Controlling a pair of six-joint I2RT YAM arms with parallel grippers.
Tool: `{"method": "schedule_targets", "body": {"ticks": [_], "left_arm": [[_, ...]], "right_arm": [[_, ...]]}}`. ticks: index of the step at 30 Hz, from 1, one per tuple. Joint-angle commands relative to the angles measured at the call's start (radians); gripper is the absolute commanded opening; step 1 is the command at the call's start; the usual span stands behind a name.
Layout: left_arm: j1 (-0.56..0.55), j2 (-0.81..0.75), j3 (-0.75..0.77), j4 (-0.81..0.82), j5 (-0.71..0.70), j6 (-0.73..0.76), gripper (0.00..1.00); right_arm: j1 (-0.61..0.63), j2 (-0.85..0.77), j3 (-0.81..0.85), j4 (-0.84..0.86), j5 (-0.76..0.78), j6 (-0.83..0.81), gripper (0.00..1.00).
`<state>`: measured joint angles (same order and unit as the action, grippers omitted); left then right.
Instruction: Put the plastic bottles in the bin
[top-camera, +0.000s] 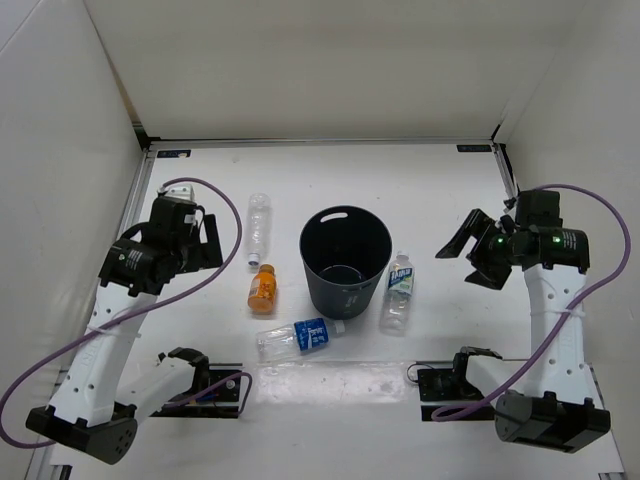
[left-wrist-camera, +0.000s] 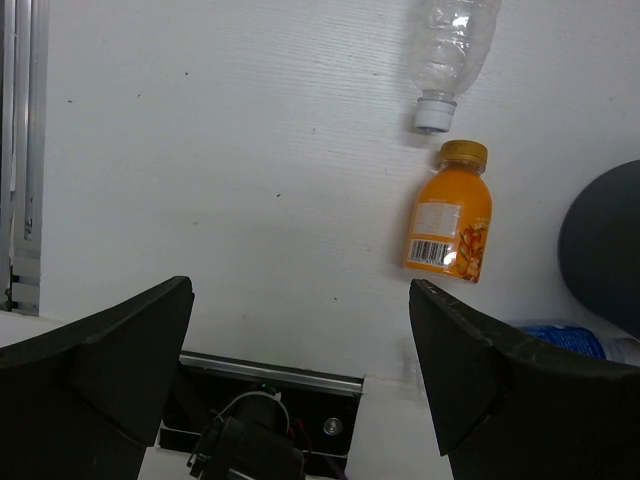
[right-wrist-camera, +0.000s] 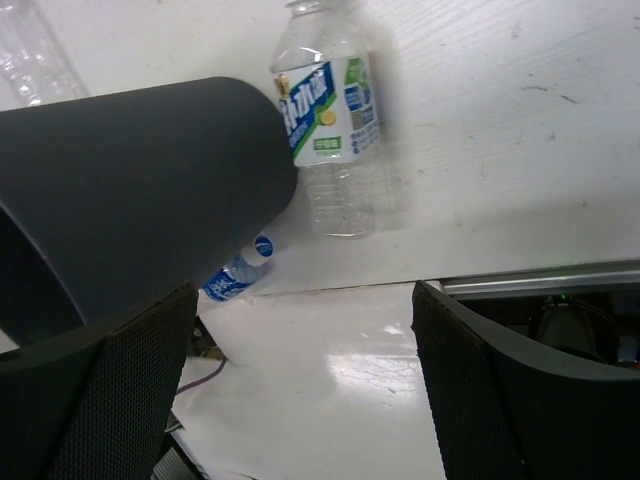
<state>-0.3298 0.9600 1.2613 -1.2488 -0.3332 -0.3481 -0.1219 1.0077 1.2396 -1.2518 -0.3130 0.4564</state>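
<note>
The dark grey bin (top-camera: 312, 270) stands upright mid-table, with four plastic bottles lying around it. Left of it are a plain clear bottle (top-camera: 259, 228) and a short orange bottle (top-camera: 263, 288). A blue-label bottle (top-camera: 300, 338) lies in front, a green-white-label bottle (top-camera: 399, 292) to its right. My left gripper (top-camera: 207, 243) is open and empty, left of the clear and orange bottles. The left wrist view shows the orange bottle (left-wrist-camera: 450, 215) and clear bottle (left-wrist-camera: 450, 50) beyond the gripper (left-wrist-camera: 300, 290). My right gripper (top-camera: 472, 255) is open, right of the green-white bottle (right-wrist-camera: 330, 120) and bin (right-wrist-camera: 140, 190).
White walls enclose the table on the left, back and right. An aluminium rail (top-camera: 137, 200) runs along the left edge. Both arm bases and their black mounts (top-camera: 200, 385) sit at the near edge. A purple cable loops off each arm.
</note>
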Motion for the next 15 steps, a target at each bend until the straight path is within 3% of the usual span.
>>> {"method": "schedule_targets", "body": {"ticks": [1,5,8,11,15], "left_arm": [[-0.003,-0.006,0.024,0.005,-0.010,0.008,1.00],[-0.002,-0.004,0.016,0.011,-0.006,0.001,1.00],[-0.005,-0.003,0.007,0.008,-0.003,0.001,1.00],[-0.003,-0.007,-0.013,0.015,0.006,-0.008,1.00],[-0.003,-0.018,-0.059,0.038,0.048,-0.038,1.00]], "right_arm": [[-0.017,-0.003,0.006,-0.050,0.072,0.014,0.89],[-0.050,0.031,-0.046,-0.077,-0.013,-0.044,0.89],[0.042,0.060,-0.065,-0.037,-0.029,-0.050,0.89],[0.120,0.159,-0.153,0.004,-0.159,-0.090,0.89],[0.301,0.249,-0.229,0.038,-0.114,-0.055,0.89]]}}
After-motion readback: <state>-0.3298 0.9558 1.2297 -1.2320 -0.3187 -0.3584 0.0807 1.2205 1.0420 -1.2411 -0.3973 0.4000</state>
